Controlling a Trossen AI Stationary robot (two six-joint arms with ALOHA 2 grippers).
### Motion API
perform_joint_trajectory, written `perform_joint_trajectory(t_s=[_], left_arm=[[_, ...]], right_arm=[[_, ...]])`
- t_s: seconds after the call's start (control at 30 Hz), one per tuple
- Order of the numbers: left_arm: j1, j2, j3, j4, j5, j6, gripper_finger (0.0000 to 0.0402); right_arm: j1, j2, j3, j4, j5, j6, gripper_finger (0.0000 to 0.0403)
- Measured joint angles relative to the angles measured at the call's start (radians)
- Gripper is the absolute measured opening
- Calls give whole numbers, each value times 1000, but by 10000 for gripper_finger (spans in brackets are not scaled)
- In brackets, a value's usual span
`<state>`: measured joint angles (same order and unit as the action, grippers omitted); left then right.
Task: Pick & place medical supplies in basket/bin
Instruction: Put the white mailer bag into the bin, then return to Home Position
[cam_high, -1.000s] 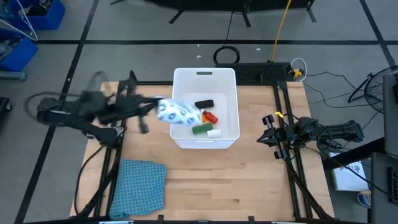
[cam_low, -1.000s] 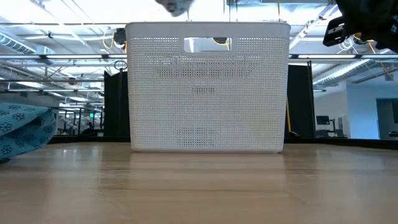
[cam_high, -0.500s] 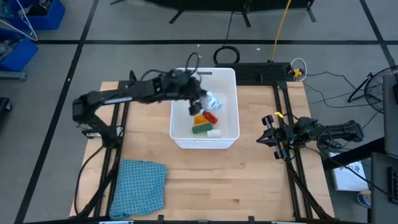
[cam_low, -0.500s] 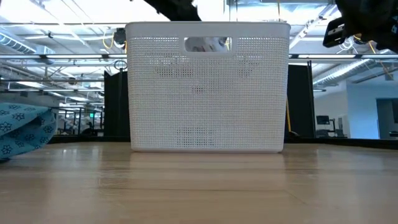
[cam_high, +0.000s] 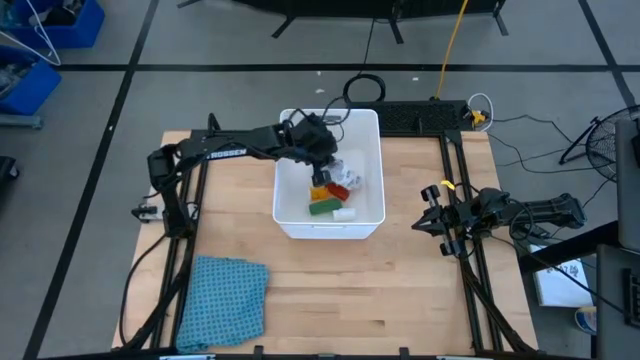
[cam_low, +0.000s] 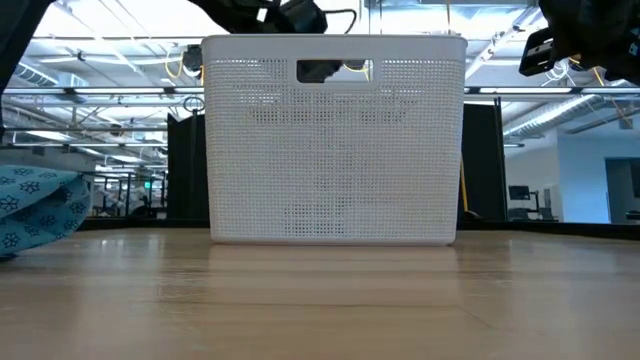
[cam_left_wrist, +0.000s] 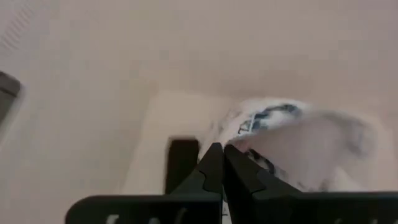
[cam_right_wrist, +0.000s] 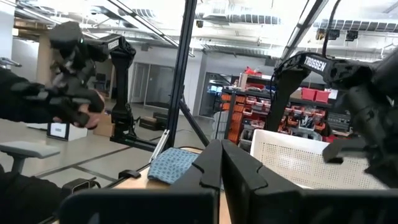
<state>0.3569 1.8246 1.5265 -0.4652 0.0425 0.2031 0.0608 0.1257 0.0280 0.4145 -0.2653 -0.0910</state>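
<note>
The white bin (cam_high: 292, 226) stands at the table's far middle and fills the low view (cam_low: 330, 150). In it lie an orange-red piece (cam_high: 322, 191), a green oblong (cam_high: 322, 207) and a tiny white piece (cam_high: 344, 213). My left gripper (cam_high: 327, 163) reaches into the bin from the left and is shut on the white printed packet (cam_high: 347, 176). A black oblong (cam_left_wrist: 182, 163) shows on the bin floor in the left wrist view. My right gripper (cam_high: 428, 222) is shut and empty at the table's right edge. My left gripper (cam_left_wrist: 219, 150) pinches the packet at one edge (cam_left_wrist: 244, 144) between its two fingers. The fingers come slanting down from the table's left. The packet reaches away from the fingertips inside the bin. I cannot tell whether it rests on the other pieces.
A teal-blue cloth (cam_high: 225, 300) lies at the table's near left corner and shows in the low view (cam_low: 35, 205). Bare wood lies between the bin and the near edge. The bin's walls stand around my left gripper.
My left gripper has swung from the table's left edge toward the right, over the bin's left wall, and gone down into the bin with the packet. The packet, first above the rim, now sits inside the bin over the other pieces.
</note>
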Motion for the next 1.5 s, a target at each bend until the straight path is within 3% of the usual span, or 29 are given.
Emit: perform_joint_trajectory(t_s=[0.3, 0.5, 0.77, 0.87, 0.93, 1.1, 1.2, 1.37, 1.5], left_arm=[[1, 35, 0, -75, 37, -12, 8], [-18, -11, 0, -79, 136, 53, 63], [-47, -162, 0, -135, 105, 146, 138], [-70, -242, -1, -253, 105, 217, 131], [-96, -311, -31, -302, 107, 236, 104], [-158, -547, -252, -216, 114, 219, 11], [-166, -731, -457, -48, 140, 221, 11], [-65, -977, -841, 471, 416, 197, 4], [34, -1084, -1022, 619, 413, 49, 3]], right_arm=[[0, 0, 0, 0, 4, 0, 0], [0, 0, 0, -1, 6, 2, 0], [0, 0, 0, -89, 139, 1, 0], [0, -1, 0, -125, 181, -4, 0], [0, -1, -1, -130, 187, -7, 0], [-1, -6, -14, -76, 161, -16, 0], [-1, -5, -14, -84, 160, -20, 0], [-1, -3, -14, -60, 159, -22, 0], [-1, -3, -14, -43, 159, 0, 0]])
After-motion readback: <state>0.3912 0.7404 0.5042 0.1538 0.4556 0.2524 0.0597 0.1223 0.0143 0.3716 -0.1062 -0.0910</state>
